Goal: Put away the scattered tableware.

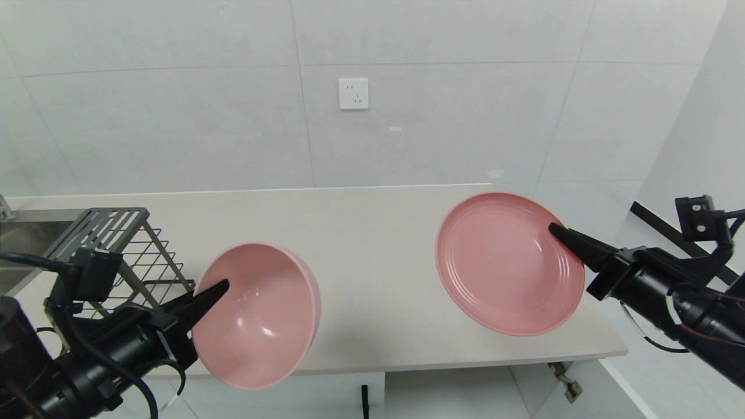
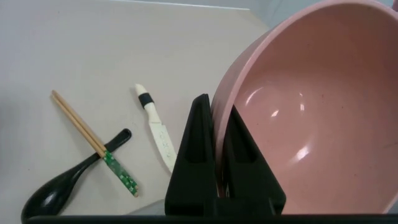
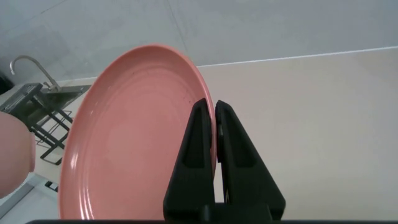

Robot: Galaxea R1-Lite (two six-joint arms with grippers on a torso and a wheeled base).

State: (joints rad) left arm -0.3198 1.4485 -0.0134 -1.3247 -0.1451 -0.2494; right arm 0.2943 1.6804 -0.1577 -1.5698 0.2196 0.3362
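Observation:
A pink bowl (image 1: pixel 262 317) hangs tilted above the counter's front left, my left gripper (image 1: pixel 218 288) shut on its rim; the bowl (image 2: pixel 311 118) and the left gripper (image 2: pixel 217 112) show close up in the left wrist view. On the right a pink plate (image 1: pixel 503 262) is held up on edge, tilted, with my right gripper (image 1: pixel 556 230) shut on its rim. The right wrist view shows that plate (image 3: pixel 134 130) pinched by the right gripper (image 3: pixel 211 109). Below the bowl lie wooden chopsticks (image 2: pixel 93 143), a black spoon (image 2: pixel 68 183) and a small cream knife (image 2: pixel 155 127) on the counter.
A beige counter (image 1: pixel 372 233) runs to a white tiled wall. A grey wire dish rack (image 1: pixel 125 244) stands at the left by a sink, whose tap (image 3: pixel 31 68) shows in the right wrist view. The counter ends at the right, just under the plate.

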